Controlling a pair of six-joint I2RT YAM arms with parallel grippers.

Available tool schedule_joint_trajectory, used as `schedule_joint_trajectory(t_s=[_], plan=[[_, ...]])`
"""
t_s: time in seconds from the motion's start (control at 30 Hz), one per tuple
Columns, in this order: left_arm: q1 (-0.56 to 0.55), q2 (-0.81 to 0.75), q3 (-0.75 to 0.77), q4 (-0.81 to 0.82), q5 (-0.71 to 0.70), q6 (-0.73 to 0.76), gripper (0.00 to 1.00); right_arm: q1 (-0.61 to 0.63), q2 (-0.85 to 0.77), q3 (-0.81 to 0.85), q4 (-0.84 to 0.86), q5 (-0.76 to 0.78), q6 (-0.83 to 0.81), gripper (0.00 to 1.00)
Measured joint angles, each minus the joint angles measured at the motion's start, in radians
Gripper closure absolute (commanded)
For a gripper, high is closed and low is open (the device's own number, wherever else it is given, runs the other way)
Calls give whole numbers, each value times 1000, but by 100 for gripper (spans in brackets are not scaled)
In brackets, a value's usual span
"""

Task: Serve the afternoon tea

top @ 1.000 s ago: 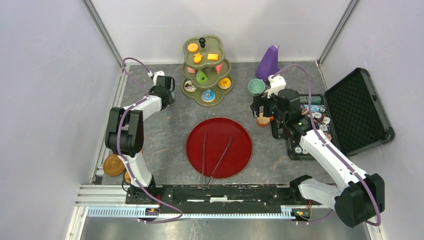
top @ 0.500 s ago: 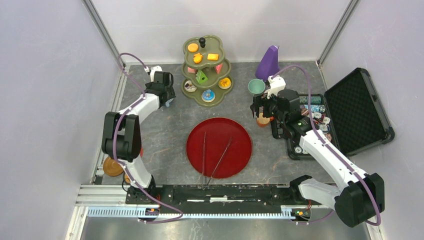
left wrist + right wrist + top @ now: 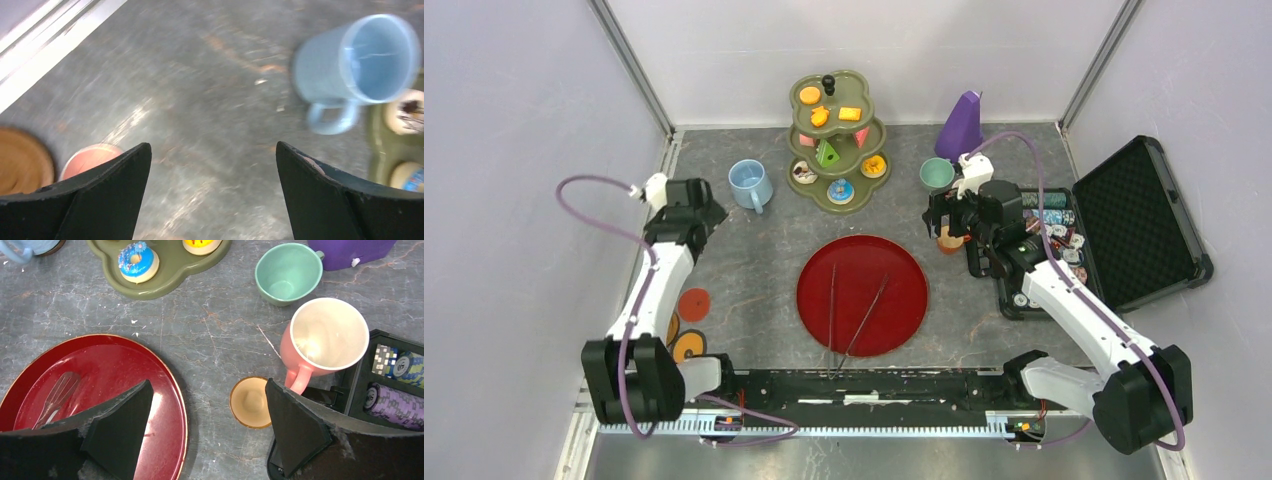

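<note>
Blue mug (image 3: 750, 184) stood upright on the grey marbled table (image 3: 754, 265), just left of the olive tiered stand (image 3: 829, 197) and apart from the left gripper (image 3: 709, 214), whose jaws were spread wide and empty. Right gripper (image 3: 209, 385), likewise spread and holding nothing, hung above the small orange cup (image 3: 250, 401), with the pink mug (image 3: 325, 337) and green mug (image 3: 288, 272) just beyond. Red tray (image 3: 904, 295) lay mid-table; white walls enclosed the bay. Against a second earlier: left gripper, then over the mug's spot, had drawn away leftward; right arm unchanged.
</note>
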Motion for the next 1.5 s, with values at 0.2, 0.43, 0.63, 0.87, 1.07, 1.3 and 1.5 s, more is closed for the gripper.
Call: schedule_joint_trajectory(t_s=[0.2, 0.43, 0.63, 0.87, 1.07, 1.3, 1.5], plan=[[148, -143, -132, -185, 0, -135, 0, 0, 14, -8, 12, -36, 2, 10], [252, -140, -205, -248, 15, -263, 0, 0, 32, -8, 16, -59, 7, 10], [311, -76, -233, -282, 19, -373, 0, 0, 35, -8, 15, -63, 8, 10], [397, -74, -362, -224, 63, -435, 0, 0, 53, -8, 14, -65, 8, 10], [406, -2, -350, -134, 88, -435, 2, 0, 57, -8, 11, -67, 8, 10], [404, 150, -262, -2, 162, -432, 13, 0, 63, -8, 15, -69, 9, 10], [269, 236, -212, 130, 215, -434, 11, 0, 68, -8, 15, -72, 9, 10]])
